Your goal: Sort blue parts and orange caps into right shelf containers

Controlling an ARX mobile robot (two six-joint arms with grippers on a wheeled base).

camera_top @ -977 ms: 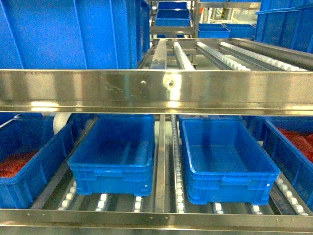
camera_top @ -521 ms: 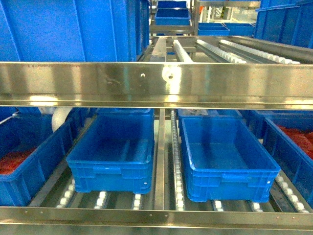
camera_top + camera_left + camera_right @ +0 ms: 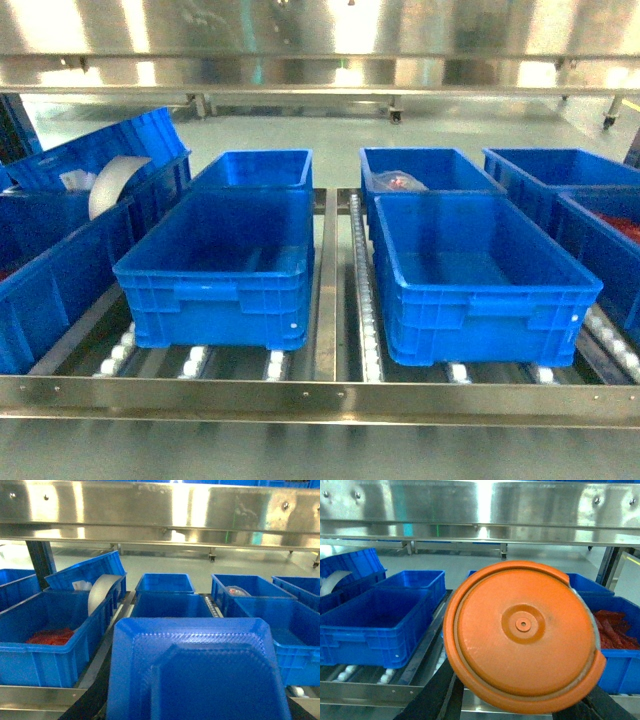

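— Where are the containers?
— Two empty containers (image 3: 215,262) (image 3: 478,272) are seen side by side on the shelf (image 3: 320,398) rollers.
— And the fingers?
— A blue part (image 3: 197,672) is carried at the left wrist, an orange cap (image 3: 522,635) at the right; both grippers are partly open, closed on what they hold

Glossy ribbed plastic containers (image 3: 470,270) sit under a brushed, reflective steel shelf beam (image 3: 320,40); the orange cap (image 3: 522,635) looks smooth, matt plastic.

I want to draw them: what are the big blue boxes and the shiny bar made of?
The containers look like moulded plastic: one even bright blue, ribbed walls, soft sheen. The shelf rail looks like polished metal, maybe stainless steel: silvery, mirror-like glare, small fasteners.
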